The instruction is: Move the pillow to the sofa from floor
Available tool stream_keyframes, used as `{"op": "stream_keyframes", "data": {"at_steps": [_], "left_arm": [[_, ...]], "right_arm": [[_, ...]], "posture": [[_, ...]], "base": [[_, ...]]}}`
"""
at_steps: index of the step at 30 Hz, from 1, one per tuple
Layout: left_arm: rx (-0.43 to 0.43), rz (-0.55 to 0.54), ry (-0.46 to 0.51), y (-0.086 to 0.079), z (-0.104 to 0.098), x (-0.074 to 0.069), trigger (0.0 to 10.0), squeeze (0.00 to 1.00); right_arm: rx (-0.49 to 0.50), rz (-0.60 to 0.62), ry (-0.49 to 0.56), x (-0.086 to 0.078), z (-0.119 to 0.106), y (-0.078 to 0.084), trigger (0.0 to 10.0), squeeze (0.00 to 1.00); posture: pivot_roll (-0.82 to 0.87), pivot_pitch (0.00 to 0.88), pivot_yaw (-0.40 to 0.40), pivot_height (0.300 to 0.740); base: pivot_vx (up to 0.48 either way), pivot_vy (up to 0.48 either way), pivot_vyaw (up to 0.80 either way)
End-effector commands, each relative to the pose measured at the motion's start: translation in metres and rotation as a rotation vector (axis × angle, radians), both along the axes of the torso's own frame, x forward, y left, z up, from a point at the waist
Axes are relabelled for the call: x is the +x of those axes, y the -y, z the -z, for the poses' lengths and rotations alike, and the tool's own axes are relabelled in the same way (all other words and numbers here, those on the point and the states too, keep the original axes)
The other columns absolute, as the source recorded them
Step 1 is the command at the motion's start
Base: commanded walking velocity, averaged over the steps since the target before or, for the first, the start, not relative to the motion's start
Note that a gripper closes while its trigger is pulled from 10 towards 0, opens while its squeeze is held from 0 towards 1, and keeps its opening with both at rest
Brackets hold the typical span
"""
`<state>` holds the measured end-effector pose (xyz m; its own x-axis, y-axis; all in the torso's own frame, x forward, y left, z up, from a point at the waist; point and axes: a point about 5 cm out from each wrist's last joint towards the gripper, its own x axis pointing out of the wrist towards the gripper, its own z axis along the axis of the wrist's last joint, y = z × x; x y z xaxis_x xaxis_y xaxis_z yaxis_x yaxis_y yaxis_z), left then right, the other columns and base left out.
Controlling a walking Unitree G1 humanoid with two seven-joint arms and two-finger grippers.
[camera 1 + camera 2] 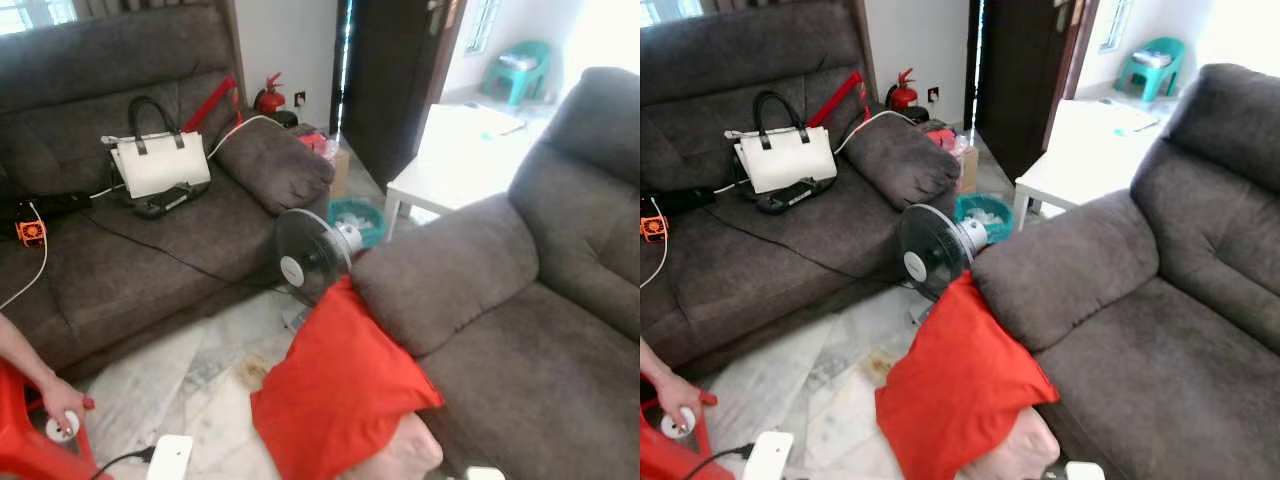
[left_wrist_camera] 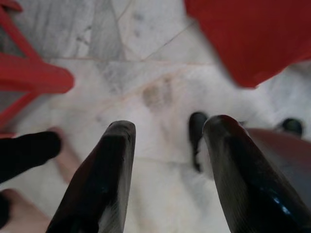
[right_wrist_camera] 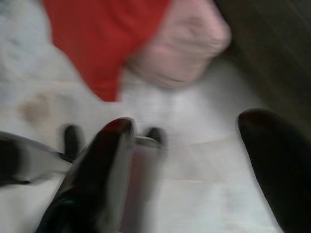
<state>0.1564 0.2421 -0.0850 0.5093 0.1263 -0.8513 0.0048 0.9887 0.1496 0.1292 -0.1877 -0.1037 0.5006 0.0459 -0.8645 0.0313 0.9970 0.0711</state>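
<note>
A red pillow (image 1: 340, 390) stands on the marble floor, leaning on the armrest of the grey sofa (image 1: 530, 340) on the right. A pink pillow (image 1: 408, 452) lies under its lower edge. My left gripper (image 2: 167, 141) hangs open above bare floor, with a corner of the red pillow (image 2: 252, 39) ahead of it and nothing between its fingers. My right gripper (image 3: 189, 141) is open too, above the floor, short of the red pillow (image 3: 102, 39) and the pink pillow (image 3: 180, 48). This view is blurred.
A small fan (image 1: 308, 255) stands just behind the pillow. A second grey sofa (image 1: 120, 270) on the left holds a white handbag (image 1: 160, 160) and cables. A person's hand (image 1: 60, 400) rests by a red stool (image 1: 20, 450). A white table (image 1: 450, 150) stands beyond.
</note>
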Motion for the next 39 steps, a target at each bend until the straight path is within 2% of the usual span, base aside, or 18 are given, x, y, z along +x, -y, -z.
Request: {"op": "stream_keyframes", "data": {"at_steps": [1,13,16,18,35,39], "left_arm": [[-0.027,0.018,0.022,0.0123,-0.0007,0.0089,10.0,0.0],[-0.025,0.017,0.022,0.0119,-0.0007,0.0088,10.0,0.0],[-0.025,0.017,0.022,0.0119,-0.0007,0.0089,10.0,0.0],[-0.025,0.018,0.022,0.012,-0.0007,0.0089,10.0,0.0],[-0.021,0.029,0.034,0.0122,-0.0012,0.0095,10.0,0.0],[0.088,0.064,0.106,0.008,-0.0063,0.0152,10.0,0.0]], "right_arm": [[-0.032,0.017,-0.022,-0.0085,0.0007,0.0144,10.0,0.0],[-0.053,-0.032,-0.003,-0.0058,-0.0006,0.0144,10.0,0.0],[-0.046,-0.022,-0.003,-0.0062,-0.0004,0.0142,10.0,0.0],[-0.026,0.008,-0.01,-0.0075,0.0002,0.0136,10.0,0.0],[-0.035,0.016,-0.008,-0.0081,0.0003,0.0144,10.0,0.0],[-0.035,0.015,0.003,-0.0076,-0.0001,0.0139,10.0,0.0]], "posture": [[0.07,0.013,-0.051,0.74],[0.08,0.015,-0.05,0.74],[0.08,0.015,-0.05,0.74],[0.08,0.015,-0.05,0.74],[0.08,0.012,-0.049,0.74],[0.1,0.006,-0.047,0.74]], "base": [[0.274,0.0,-0.8],[0.274,0.0,0.11],[0.275,0.0,0.8],[0.277,0.0,0.0],[0.259,0.0,0.0],[0.0,0.0,0.0]]}}
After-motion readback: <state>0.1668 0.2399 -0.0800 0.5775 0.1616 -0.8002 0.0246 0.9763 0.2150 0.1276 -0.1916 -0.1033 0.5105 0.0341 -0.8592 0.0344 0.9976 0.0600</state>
